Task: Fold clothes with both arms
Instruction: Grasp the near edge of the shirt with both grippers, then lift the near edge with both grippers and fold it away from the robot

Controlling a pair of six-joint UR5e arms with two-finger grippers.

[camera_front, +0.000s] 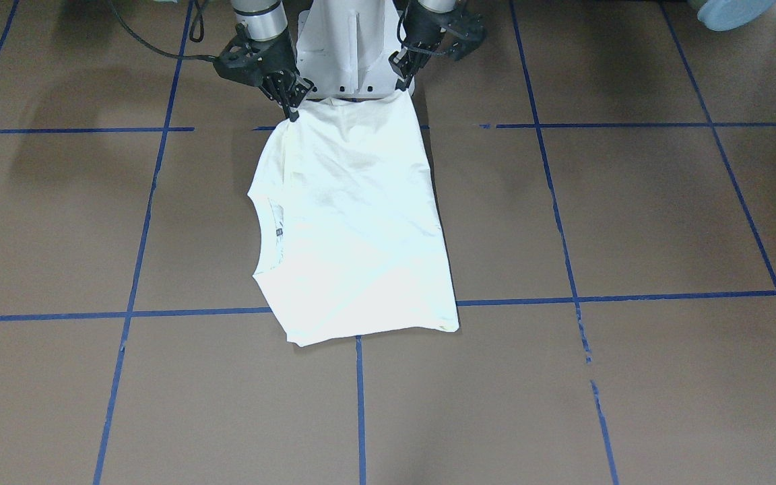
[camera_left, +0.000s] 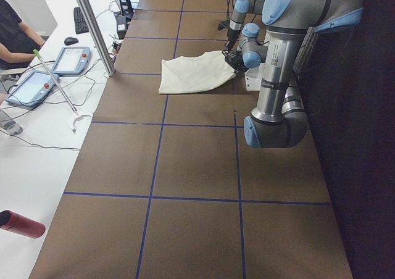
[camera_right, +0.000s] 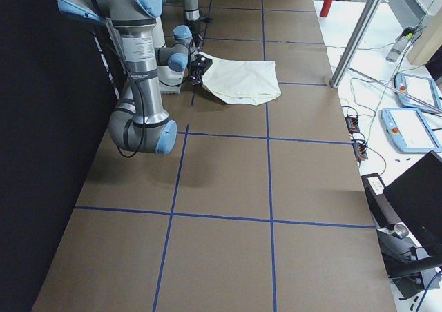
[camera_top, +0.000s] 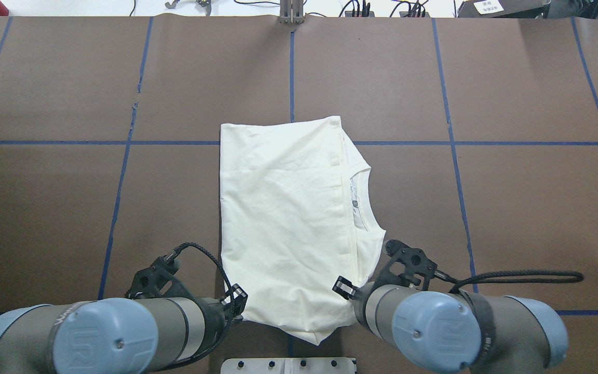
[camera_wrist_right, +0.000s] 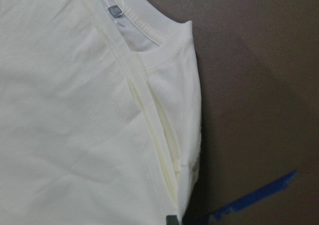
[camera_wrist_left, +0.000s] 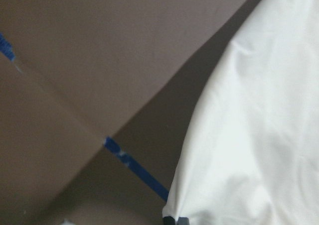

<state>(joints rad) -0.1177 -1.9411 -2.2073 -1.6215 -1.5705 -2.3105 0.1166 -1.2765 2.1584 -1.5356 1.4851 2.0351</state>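
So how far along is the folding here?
Done: the cream fabric T-shirt lies plain side up, no sleeves showing, one layer folded over towards the collar. In hand: the left pincer and right pincer each pinch a near corner. Left, probably: carry that edge to the far side and release.

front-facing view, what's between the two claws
The T-shirt's edge spans the gap, pinched by the right claw at one corner and the left claw at the other, white pedestal base behind; seen in the front-facing view.
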